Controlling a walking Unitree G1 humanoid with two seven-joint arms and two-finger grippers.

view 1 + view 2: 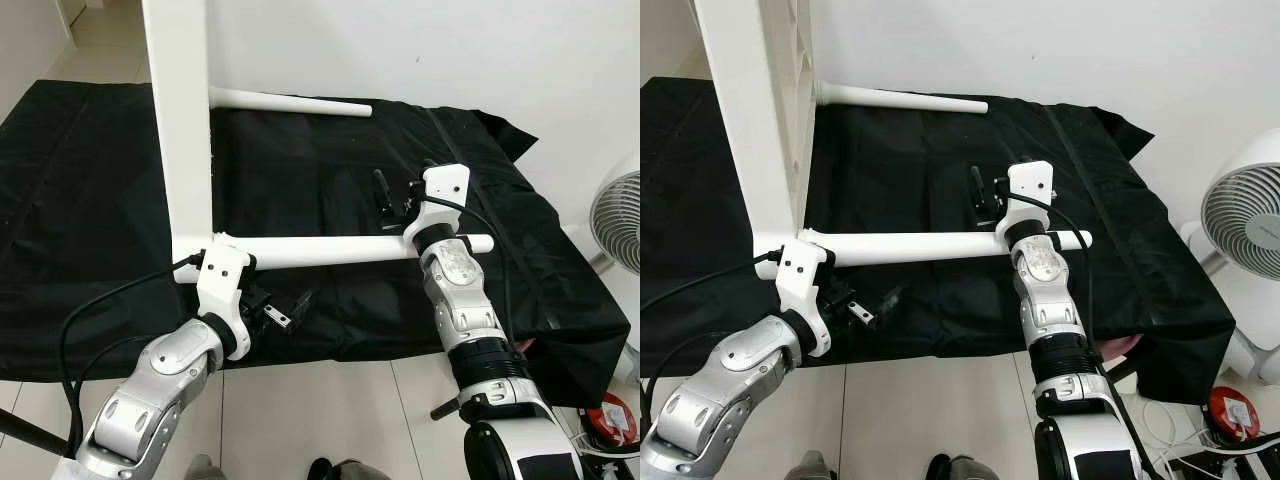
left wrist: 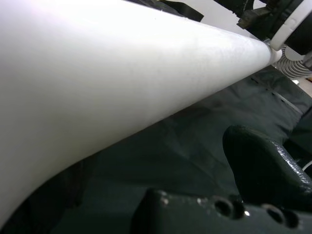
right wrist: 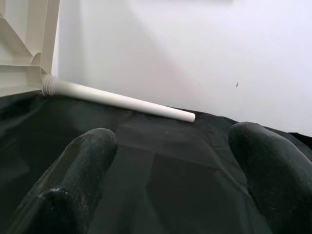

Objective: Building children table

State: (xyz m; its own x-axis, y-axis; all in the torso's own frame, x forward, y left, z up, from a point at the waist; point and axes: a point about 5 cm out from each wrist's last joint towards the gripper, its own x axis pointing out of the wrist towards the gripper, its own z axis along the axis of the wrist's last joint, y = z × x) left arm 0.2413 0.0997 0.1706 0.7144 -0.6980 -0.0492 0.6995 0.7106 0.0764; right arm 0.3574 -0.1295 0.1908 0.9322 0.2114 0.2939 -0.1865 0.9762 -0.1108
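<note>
Two black fingers (image 3: 92, 161) of the right gripper (image 1: 397, 192) stand wide apart with nothing between them, hovering above the black cloth (image 1: 90, 200) just beyond the near table leg (image 1: 330, 250); the right wrist view looks between them toward the far table leg (image 3: 117, 99), which runs across the cloth from the tabletop's corner toward the white wall (image 1: 450, 50). The right arm's white wrist sits over the near leg close to its free end. The left gripper (image 1: 283, 308) is lower, just in front of and beneath the same near leg, close to where that leg joins the white tabletop (image 1: 180, 110); its fingers look spread, and the left wrist view shows the leg's smooth white surface very close beside one finger (image 2: 265, 168), though whether the finger touches it cannot be told. The children's table lies tipped on its side on the cloth, the tabletop standing upright on its edge and both round legs pointing out level toward the robot's right, one near and one far, well apart. The cloth covers a wide table standing on the pale tiled floor (image 1: 330, 410). A white fan (image 1: 1250, 215) stands to the right of the cloth, and a small red object (image 1: 612, 420) lies on the floor at the right edge. No containers can be made out.
</note>
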